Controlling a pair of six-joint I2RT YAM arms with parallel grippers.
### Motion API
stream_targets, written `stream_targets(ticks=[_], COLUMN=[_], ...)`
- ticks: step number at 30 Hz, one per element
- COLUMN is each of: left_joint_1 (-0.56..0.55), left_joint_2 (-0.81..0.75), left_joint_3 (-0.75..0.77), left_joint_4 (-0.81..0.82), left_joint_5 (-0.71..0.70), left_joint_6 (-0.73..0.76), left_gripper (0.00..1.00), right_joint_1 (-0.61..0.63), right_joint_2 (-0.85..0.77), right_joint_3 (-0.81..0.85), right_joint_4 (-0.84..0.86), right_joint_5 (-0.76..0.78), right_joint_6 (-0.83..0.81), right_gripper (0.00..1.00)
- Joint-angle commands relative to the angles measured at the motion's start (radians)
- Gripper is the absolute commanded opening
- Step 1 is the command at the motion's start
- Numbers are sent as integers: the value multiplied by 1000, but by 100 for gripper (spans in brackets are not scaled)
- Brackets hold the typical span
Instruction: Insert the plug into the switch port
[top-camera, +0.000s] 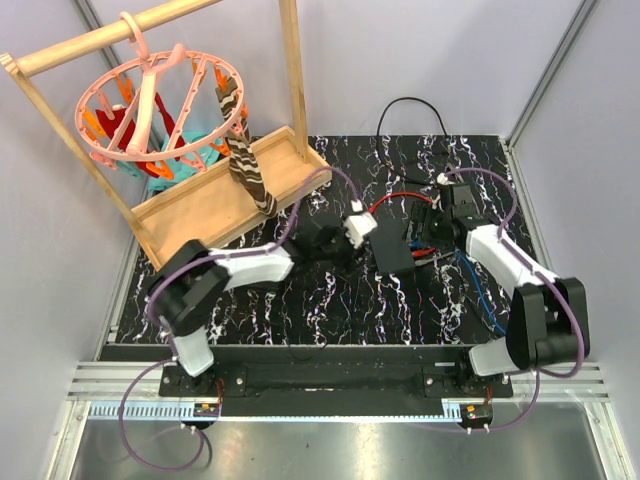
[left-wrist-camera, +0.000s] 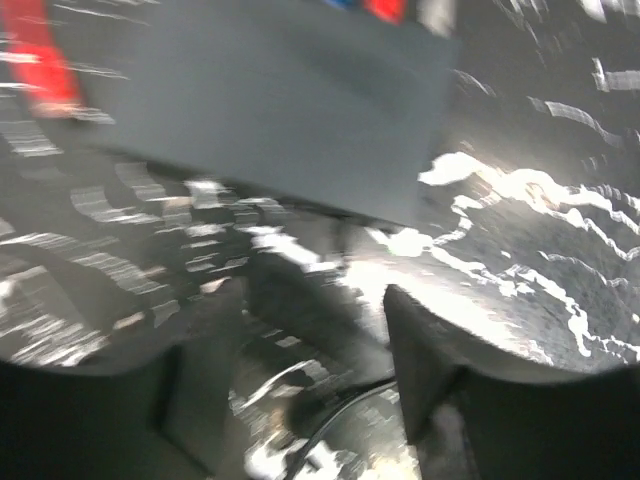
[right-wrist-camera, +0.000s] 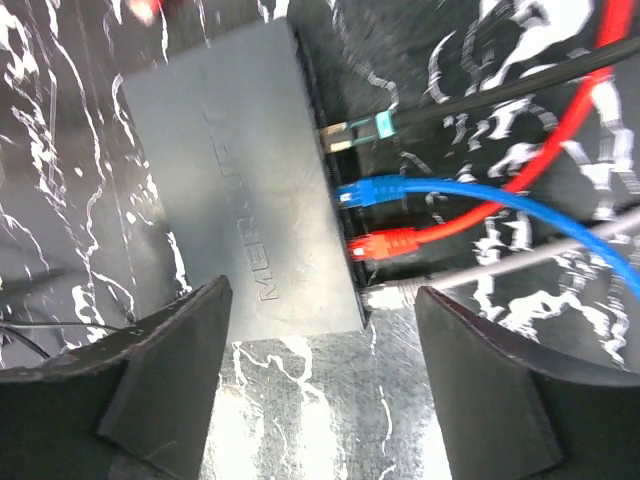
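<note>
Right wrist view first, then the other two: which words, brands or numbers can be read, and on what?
"MER...": raised letters on top of the black switch box; the later letters are faint, possibly "MERCURY".
Plugs and cables beside it: no readable markings.
Left wrist view: too blurred, nothing readable.
Top view: no text large enough to read.

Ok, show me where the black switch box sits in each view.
Top external: the switch box, just right of centre.
Left wrist: blurred, filling the upper half.
Right wrist: upper left of centre.
Shared landmark: the red cable by it.
</note>
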Motion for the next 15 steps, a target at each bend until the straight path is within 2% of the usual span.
stream_targets(ticks=[1,2,5,6,8,10,11,15], left_joint_1=[54,60,92,100,126,153,161,164], left_joint_2=[-206,-240,-387,-468,-548,-666,-702,-916], left_joint_3=[-41,-67,-111,-122,-124,-108,-84,-27], left_joint_4=[77,63,3,-17,-119,-210,-306,-508], left_joint_5=[-106,-123,-207,-279,-351,-450,-486,-757], left_joint_6=[-84,-103,-178,-225,-276,-331,-341,-335], left_gripper=[69,75,81,89,97,99,99,99], right_joint_1=[-3,-3,-3,-4,-4,-4,-6,-4], right_joint_2=[-131,-156,-263,-294,-388,-483,-513,-690], right_joint_3=[40,40,40,41,41,44,44,63], right_joint_4=[-25,-25,-33,-37,-42,-46,-49,-56], right_joint_5=[148,159,212,225,262,307,322,441], right_joint_6=[9,6,-4,-7,-11,-14,-17,-59], right_gripper=[89,91,100,100,100,100,100,100])
